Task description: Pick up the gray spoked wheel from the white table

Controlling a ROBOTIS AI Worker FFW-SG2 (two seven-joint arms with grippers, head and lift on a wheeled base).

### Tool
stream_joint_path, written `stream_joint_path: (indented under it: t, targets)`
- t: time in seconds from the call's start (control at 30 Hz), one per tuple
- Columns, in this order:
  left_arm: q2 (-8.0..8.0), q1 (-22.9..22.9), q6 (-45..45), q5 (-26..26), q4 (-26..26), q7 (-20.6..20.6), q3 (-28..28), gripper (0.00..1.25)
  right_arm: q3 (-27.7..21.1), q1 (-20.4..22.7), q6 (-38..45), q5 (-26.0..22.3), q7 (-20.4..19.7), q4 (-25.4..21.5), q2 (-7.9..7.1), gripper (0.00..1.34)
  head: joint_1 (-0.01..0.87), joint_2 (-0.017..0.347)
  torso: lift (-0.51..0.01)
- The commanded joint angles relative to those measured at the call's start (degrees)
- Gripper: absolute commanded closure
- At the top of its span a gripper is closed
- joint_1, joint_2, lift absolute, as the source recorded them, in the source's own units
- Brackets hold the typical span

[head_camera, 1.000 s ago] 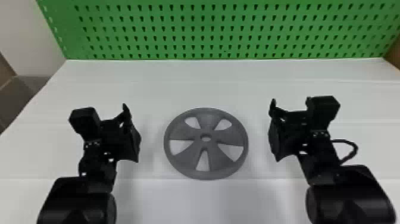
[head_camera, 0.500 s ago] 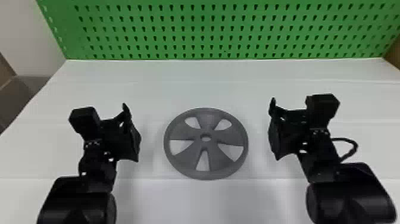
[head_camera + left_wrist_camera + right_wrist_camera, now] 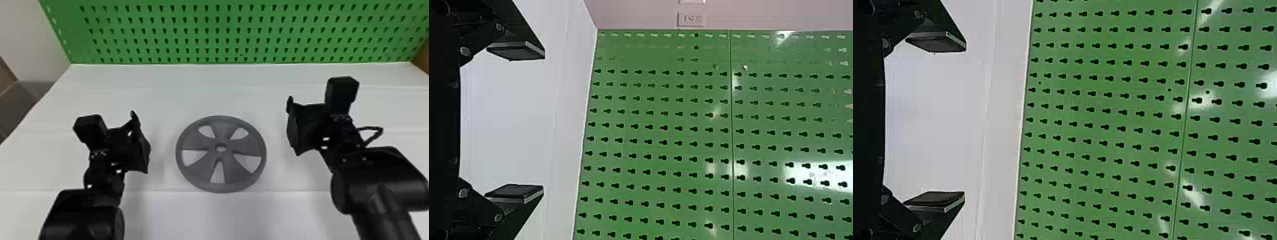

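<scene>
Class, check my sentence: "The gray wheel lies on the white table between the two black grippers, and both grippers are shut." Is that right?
Not quite: the left gripper and the right gripper are both open, as their wrist views show. The gray wheel does lie on the white table between the two black grippers.

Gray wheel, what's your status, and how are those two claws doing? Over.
Left claw open, empty. Right claw open, empty. Gray wheel flat on white table between them, ungripped. Nothing seen blocking it.
</scene>
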Motion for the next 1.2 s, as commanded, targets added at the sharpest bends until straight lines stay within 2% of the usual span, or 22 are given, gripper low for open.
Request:
stream_joint_path:
  t: [0.0,0.23,0.57,0.8,1.17]
  targets:
    - [0.01,-0.09,0.37,-0.09,0.00,0.00,-0.15,0.31,0.89,-3.40,8.23,-0.34,0.00,-1.48,-0.60,0.23,0.772,0.066,-0.081]
    - [0.01,-0.18,0.90,-0.18,0.00,0.00,-0.23,0.31,3.09,-11.93,22.03,-1.05,0.00,-1.31,-1.83,0.23,0.772,0.066,-0.081]
    - [0.01,-0.53,1.60,-0.44,0.00,0.00,-0.59,0.31,4.67,-21.24,31.17,-5.44,-0.09,1.77,-3.85,0.23,0.772,0.066,-0.081]
    - [0.01,-0.79,2.31,-0.88,0.00,0.00,-1.11,0.31,6.25,-28.80,39.60,-7.02,-0.09,6.16,-5.09,0.23,0.772,0.066,-0.081]
    - [0.36,-1.32,3.10,-1.32,0.00,0.00,-1.90,0.31,8.63,-37.50,46.28,-12.21,-0.09,15.57,-6.67,0.23,0.772,0.066,-0.081]
